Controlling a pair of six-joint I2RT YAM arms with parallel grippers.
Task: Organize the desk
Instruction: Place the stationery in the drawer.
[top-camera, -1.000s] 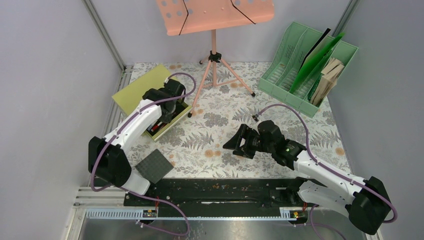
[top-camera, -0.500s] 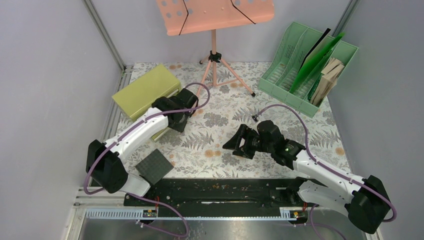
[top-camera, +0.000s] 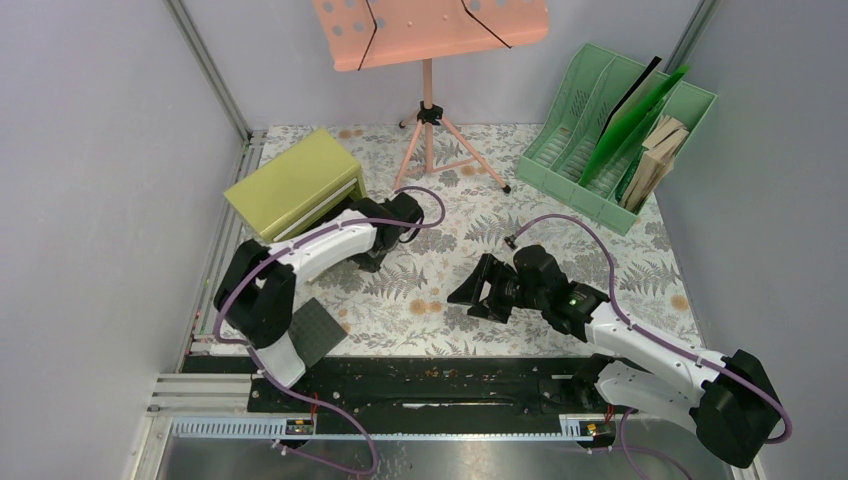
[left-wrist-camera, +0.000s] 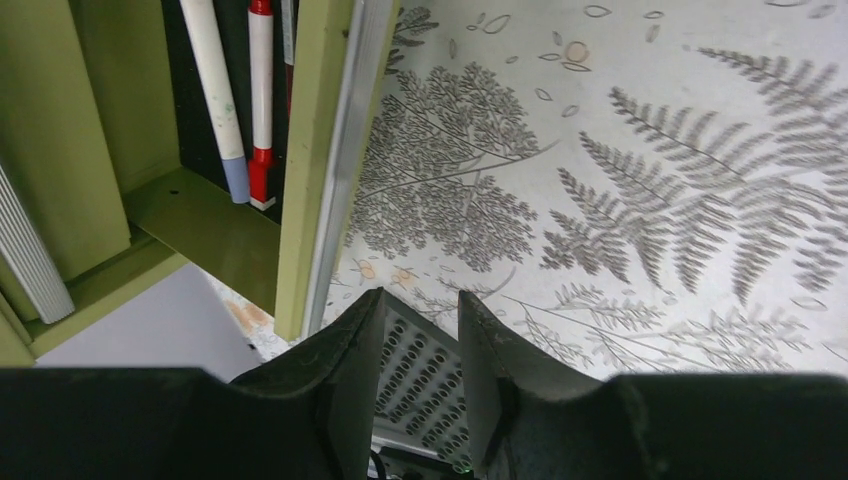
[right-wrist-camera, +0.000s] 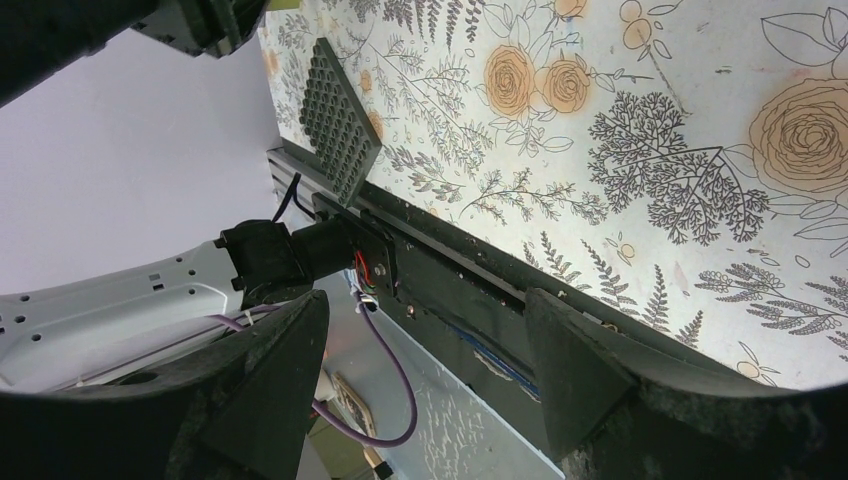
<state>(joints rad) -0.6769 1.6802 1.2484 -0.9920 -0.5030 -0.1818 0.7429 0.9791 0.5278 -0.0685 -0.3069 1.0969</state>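
Observation:
The desk (top-camera: 430, 290) is a fern-and-flower printed tabletop. My left gripper (top-camera: 372, 255) hangs over it just right of the olive-yellow drawer cabinet (top-camera: 292, 182). In the left wrist view the gripper (left-wrist-camera: 420, 295) is empty, with a narrow gap between its jaws. The cabinet's drawer (left-wrist-camera: 310, 150) stands partly open beside it, and a white marker (left-wrist-camera: 215, 90) and a red marker (left-wrist-camera: 261, 100) lie inside. My right gripper (top-camera: 478, 295) is wide open and empty, low over the desk's middle. It also shows in the right wrist view (right-wrist-camera: 425, 300).
A dark grey perforated pad (top-camera: 310, 332) lies at the near left edge, also seen in the right wrist view (right-wrist-camera: 340, 120). A pink music stand (top-camera: 430, 30) stands on a tripod (top-camera: 432, 150) at the back. A green file tray (top-camera: 560, 150) with folders is at the back right.
My left gripper has come out of the drawer and moved right and nearer, over the desk. The drawer still stands open. The right arm has barely moved.

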